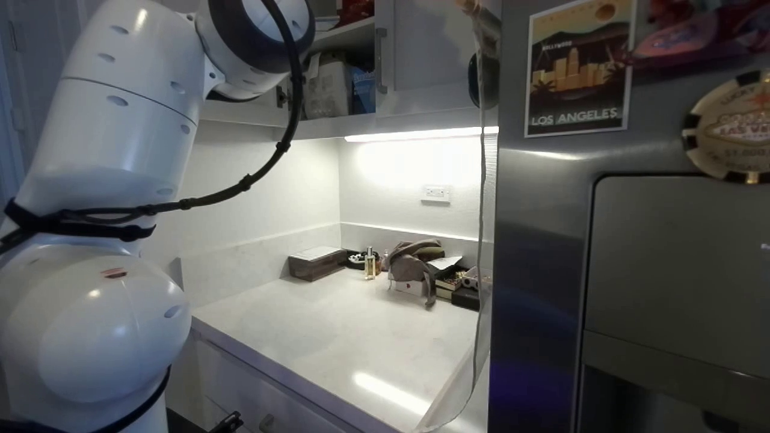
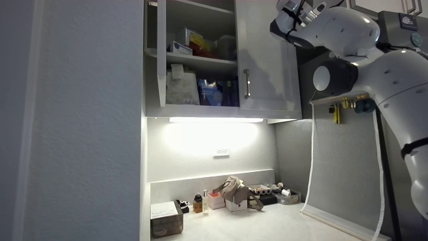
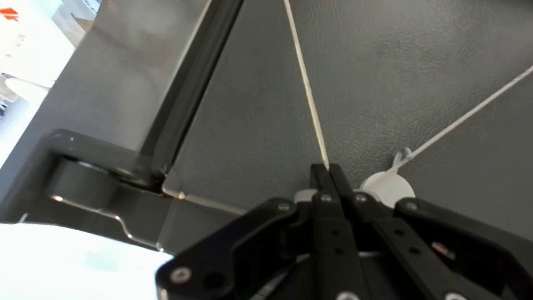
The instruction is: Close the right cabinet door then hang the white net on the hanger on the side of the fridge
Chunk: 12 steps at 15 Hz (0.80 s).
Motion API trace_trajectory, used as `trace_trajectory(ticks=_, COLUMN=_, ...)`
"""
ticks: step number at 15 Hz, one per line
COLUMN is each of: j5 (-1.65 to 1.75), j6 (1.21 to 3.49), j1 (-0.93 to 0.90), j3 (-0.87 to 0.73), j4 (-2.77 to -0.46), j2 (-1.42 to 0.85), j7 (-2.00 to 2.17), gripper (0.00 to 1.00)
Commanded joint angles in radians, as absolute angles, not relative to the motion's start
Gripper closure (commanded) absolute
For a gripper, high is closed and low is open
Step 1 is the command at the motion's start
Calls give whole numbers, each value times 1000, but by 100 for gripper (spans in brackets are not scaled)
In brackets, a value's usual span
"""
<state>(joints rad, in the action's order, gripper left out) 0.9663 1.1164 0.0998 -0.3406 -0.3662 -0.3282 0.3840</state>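
In an exterior view the right cabinet door (image 2: 267, 60) lies flush with its frame. The white net (image 2: 344, 160), a sheer panel with white edges, hangs spread down the grey fridge (image 1: 535, 240) side; another exterior view catches only its thin edge. From the net's top rod a thin string rises toward the arm. Up close in the wrist view, my gripper (image 3: 327, 167) is shut, a pale cord (image 3: 310, 96) pinched at the fingertips. Right of them is the hanger (image 3: 389, 189), a white disc with a clear hook; a second cord length crosses it. Both exterior views leave the gripper unseen.
The left cabinet door (image 2: 161, 53) stands open, jutting outward beside stocked shelves. Boxes, bottles and a grey-brown cloth (image 2: 234, 190) line the back of the counter (image 2: 227, 224). Yellow and teal items (image 2: 364, 105) hang at the net's rod.
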Motion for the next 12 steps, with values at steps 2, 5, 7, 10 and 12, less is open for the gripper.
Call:
trace_trajectory(ticks=2, j5=966, j6=1151, j1=124, j3=-340, j4=-366, j2=-328, j7=409, gripper=100)
trace_trajectory(ticks=5, j5=965, j6=1152, j1=125, j3=-340, j4=-366, j2=-333, j7=409, gripper=100)
trace_trajectory(ticks=7, j5=967, j6=1149, j1=122, j3=-340, j4=-366, j2=-333, j7=408, gripper=100)
trace_trajectory(ticks=10, j5=967, j6=1144, j1=117, j3=-338, j4=-366, j2=-326, j7=400, gripper=100)
trace_trajectory(ticks=12, j5=970, j6=1141, j1=111, j3=-339, j4=-366, j2=-323, j7=394, gripper=100)
